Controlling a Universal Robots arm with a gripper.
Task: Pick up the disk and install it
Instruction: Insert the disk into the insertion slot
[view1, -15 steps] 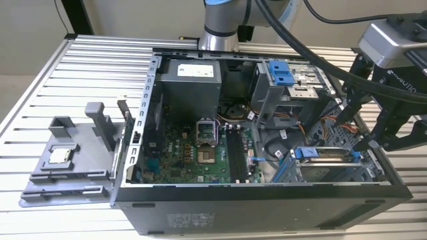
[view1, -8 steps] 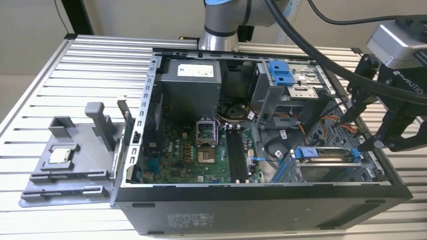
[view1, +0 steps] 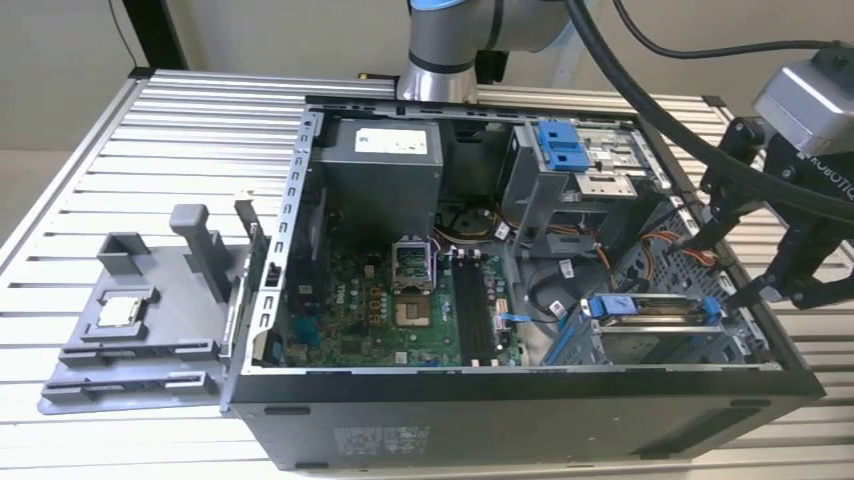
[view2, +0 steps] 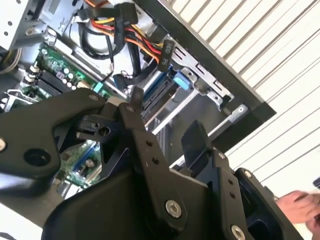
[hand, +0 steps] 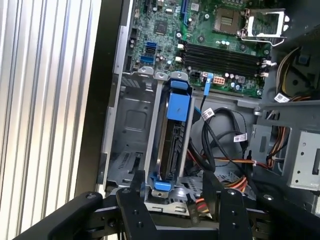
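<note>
Biggest thing here is the slatted aluminium table (view1: 80, 200), and lying on its side on top of it is a black tower case (view1: 534, 420) with the side panel off. The green motherboard (view1: 400, 310) covers part of the floor of the case. Outside the case, toward the exterior view's left, there's a grey plastic tray (view1: 134, 330) on the table.

The disk (view1: 661, 308) is already down in the drive bay, in the corner of the case toward the exterior view's right. It's silver with blue rail ends. In the first wrist view, the disk (hand: 172, 145) stands on edge between the bay's metal walls with a blue tab on top.

The gripper (view1: 727, 268) hangs right over that corner. In the first wrist view the gripper (hand: 172, 177) has its black fingers (hand: 134, 192) spread apart with nothing between them, hovering by the end of the disk.

Smallest bit: a square silver chip (view1: 118, 310) sitting on the tray.
</note>
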